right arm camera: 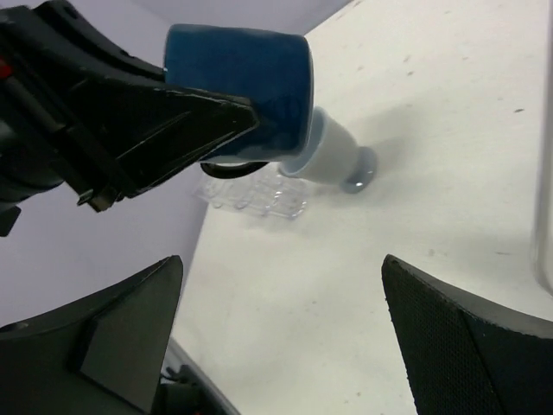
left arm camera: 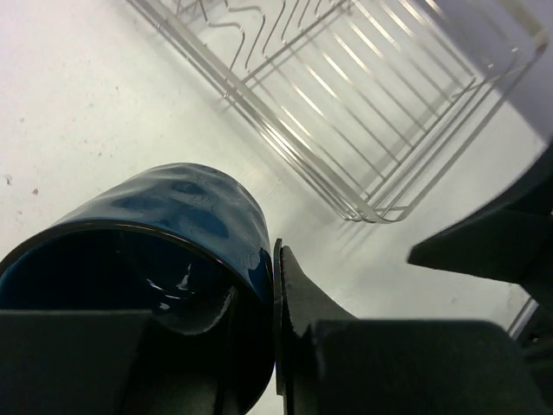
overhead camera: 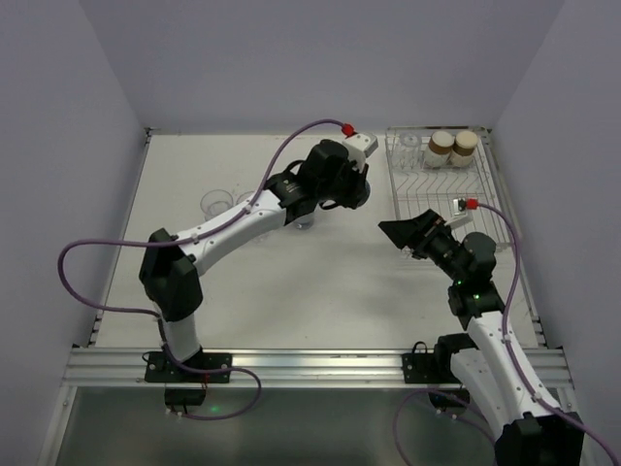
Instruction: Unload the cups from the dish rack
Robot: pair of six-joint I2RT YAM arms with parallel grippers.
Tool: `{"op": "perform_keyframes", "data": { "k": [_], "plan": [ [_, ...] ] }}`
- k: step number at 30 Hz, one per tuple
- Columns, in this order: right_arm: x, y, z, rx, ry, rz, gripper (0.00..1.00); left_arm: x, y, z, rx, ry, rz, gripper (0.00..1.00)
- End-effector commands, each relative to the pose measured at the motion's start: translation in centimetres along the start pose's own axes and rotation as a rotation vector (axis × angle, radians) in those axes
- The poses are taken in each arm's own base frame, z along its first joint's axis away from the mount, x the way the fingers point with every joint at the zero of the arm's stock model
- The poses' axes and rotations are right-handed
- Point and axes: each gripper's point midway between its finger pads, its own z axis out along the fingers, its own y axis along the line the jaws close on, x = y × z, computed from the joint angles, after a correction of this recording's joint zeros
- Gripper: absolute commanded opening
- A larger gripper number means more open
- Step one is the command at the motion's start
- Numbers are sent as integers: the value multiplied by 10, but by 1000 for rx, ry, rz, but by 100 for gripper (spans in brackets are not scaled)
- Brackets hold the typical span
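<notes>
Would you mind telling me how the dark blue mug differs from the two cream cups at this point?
Colour: the blue mug is dark and glossy; the cream cups are pale with brown bands. Place: the mug is outside the dish rack; the cream cups sit side by side at its far end. State: the left pincer clamps the mug's wall; nothing touches the cream cups. Both are small cups.

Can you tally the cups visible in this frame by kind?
Cream cups with brown bands: 2, in the dish rack
Dark blue mug: 1
Clear glasses: 2 faintly discernible on the table
Total: 5
</notes>
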Motion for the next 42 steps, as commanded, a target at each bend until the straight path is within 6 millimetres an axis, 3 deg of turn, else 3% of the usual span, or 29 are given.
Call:
{"op": "perform_keyframes", "data": {
  "k": [1, 2, 3, 5, 6, 8, 12, 16, 25, 30, 34, 42],
  "plan": [
    [-3, -22, -15, 122, -56, -102, 99, -5, 7, 13, -41, 51, 70, 0],
    [-6, -24, -19, 146, -71, -108, 99, -11, 6, 15, -47, 59, 75, 0],
    [-8, -22, -22, 147, -84, -118, 99, 5, 12, 31, -59, 108, 79, 0],
    [-13, -17, -30, 152, -112, -147, 99, 7, 15, 40, -69, 135, 92, 0],
    [-14, -14, -32, 148, -120, -155, 99, 22, 18, 52, -75, 174, 102, 0],
    [-18, -7, -39, 136, -142, -178, 99, 24, 21, 60, -80, 188, 112, 0],
    [-24, 2, -47, 122, -182, -205, 99, 52, 31, 85, -92, 252, 131, 0],
    [-34, 12, -52, 121, -215, -224, 99, 66, 37, 98, -105, 291, 143, 0],
    [-35, 11, -52, 137, -204, -236, 99, 93, 54, 121, -136, 342, 179, 1],
    [-42, 13, -53, 148, -225, -247, 99, 108, 61, 128, -157, 378, 194, 17],
    [-51, 19, -54, 154, -252, -258, 99, 108, 64, 127, -175, 377, 199, 25],
    [-76, 23, -53, 219, -296, -313, 99, 70, 56, 111, -174, 292, 180, 62]
  ]
}}
